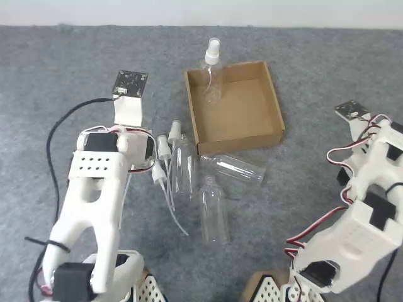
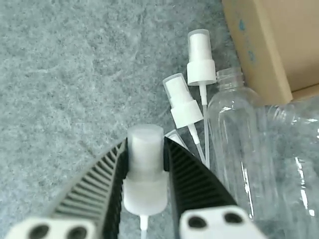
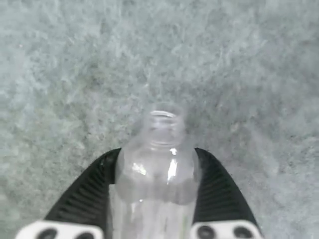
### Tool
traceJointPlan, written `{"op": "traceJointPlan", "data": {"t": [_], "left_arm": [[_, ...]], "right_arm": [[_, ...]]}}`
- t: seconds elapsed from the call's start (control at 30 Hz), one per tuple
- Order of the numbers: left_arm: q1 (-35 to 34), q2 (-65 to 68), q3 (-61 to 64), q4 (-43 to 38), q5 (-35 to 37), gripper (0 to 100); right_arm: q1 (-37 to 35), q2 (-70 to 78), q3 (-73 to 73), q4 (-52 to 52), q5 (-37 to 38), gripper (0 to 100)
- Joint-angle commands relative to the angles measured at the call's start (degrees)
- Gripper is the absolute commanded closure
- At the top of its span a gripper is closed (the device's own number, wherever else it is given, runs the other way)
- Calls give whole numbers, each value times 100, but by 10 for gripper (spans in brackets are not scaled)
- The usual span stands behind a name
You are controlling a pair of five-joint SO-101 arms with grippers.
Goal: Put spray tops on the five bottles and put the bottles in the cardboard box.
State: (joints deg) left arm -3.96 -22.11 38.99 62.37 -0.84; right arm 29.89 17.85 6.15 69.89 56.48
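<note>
Left wrist view: a white spray top [image 2: 145, 172] is being gripped by the left gripper [image 2: 144, 147]. Right wrist view: an uncapped clear bottle [image 3: 157, 174] is being clamped by the right gripper [image 3: 157, 157]. High view: one capped bottle [image 1: 213, 72] is standing in the cardboard box [image 1: 272, 107], with loose bottles [image 1: 213, 211] lying just beside it.

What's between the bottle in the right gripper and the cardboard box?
Nothing visible. The right gripper is shut on an uncapped bottle; in the high view the carpet between that arm and the cardboard box is bare. The box is open-topped, with one capped bottle at a far corner.
</note>
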Motion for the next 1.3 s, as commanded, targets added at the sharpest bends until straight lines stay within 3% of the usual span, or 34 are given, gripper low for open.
{"op": "traceJointPlan", "data": {"t": [0.0, 0.17, 0.4, 0.73, 0.87, 1.07, 1.27], "left_arm": [[-9, -105, -541, -88, 35, 988], [132, -527, -1042, 448, 62, 988], [176, -2084, -1112, 545, 448, 988], [176, -3745, -1068, -563, 1793, 988], [167, -4176, -945, -633, 2330, 988], [-492, -4897, 145, -1389, 3332, 988], [-167, -5486, 963, -1873, 3411, 988]], "right_arm": [[-145, -848, -809, 664, -202, 991], [-1130, -1754, -1222, 1262, -1389, 992], [-3125, -3143, -185, 611, -2822, 992], [-6000, -4444, 1864, -998, -3666, 992], [-6545, -4875, 2708, -1727, -3789, 992], [-6914, -5780, 4009, -2624, -3754, 992], [-7477, -6053, 4343, -2712, -3771, 992]]}}
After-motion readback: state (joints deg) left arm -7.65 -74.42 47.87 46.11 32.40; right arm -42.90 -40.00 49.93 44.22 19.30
